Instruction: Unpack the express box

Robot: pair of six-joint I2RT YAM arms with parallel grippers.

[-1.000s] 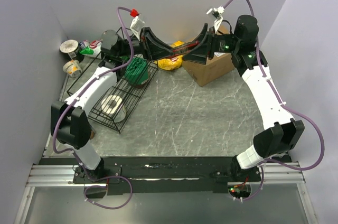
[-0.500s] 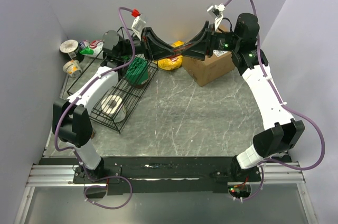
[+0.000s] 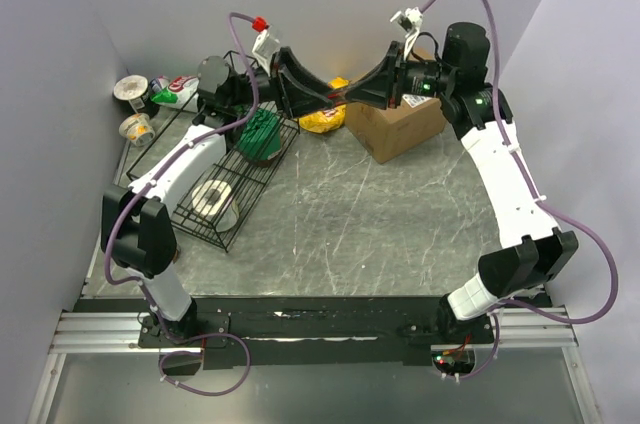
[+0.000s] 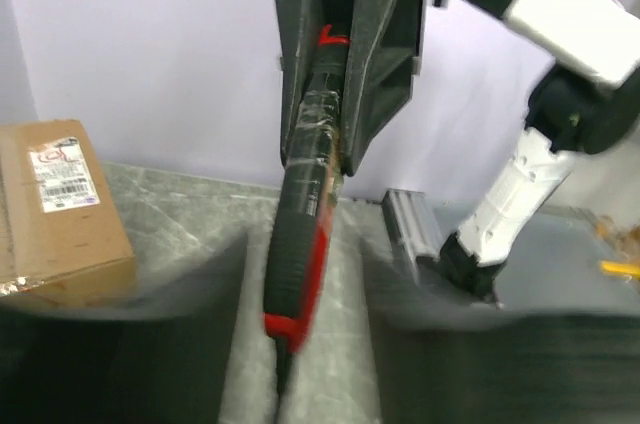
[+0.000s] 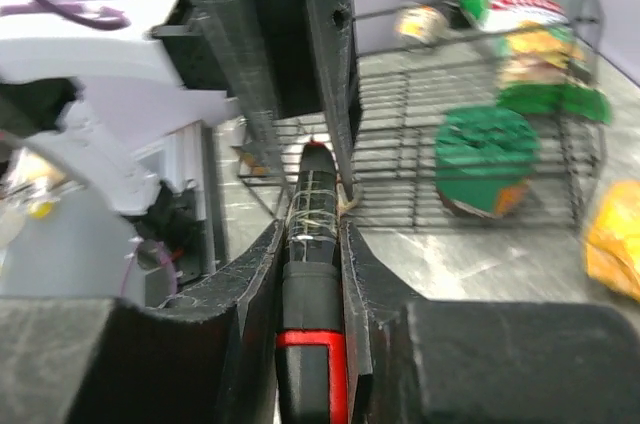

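The express box [image 3: 395,129], a brown carton with a white label, stands at the back right of the table; its label also shows in the left wrist view [image 4: 60,204]. Left of the box, my two grippers meet tip to tip in the air over a red and black knife [image 3: 337,94]. My right gripper [image 3: 352,94] is shut on the knife's handle [image 5: 312,274], its fingers [image 5: 262,264] pressed against both sides. My left gripper [image 3: 322,94] is open. Its blurred fingers [image 4: 200,294] stand apart from the knife [image 4: 305,234] on either side.
A black wire basket [image 3: 235,209] lies at the left with a green item [image 3: 262,134] and a white roll [image 3: 212,197] on it. Cups [image 3: 130,89] and a snack packet [image 3: 172,92] sit behind it. A yellow bag [image 3: 323,116] lies between basket and box.
My left gripper has opened off the knife while my right gripper has closed on it. Both wrists have stayed at about the same height.
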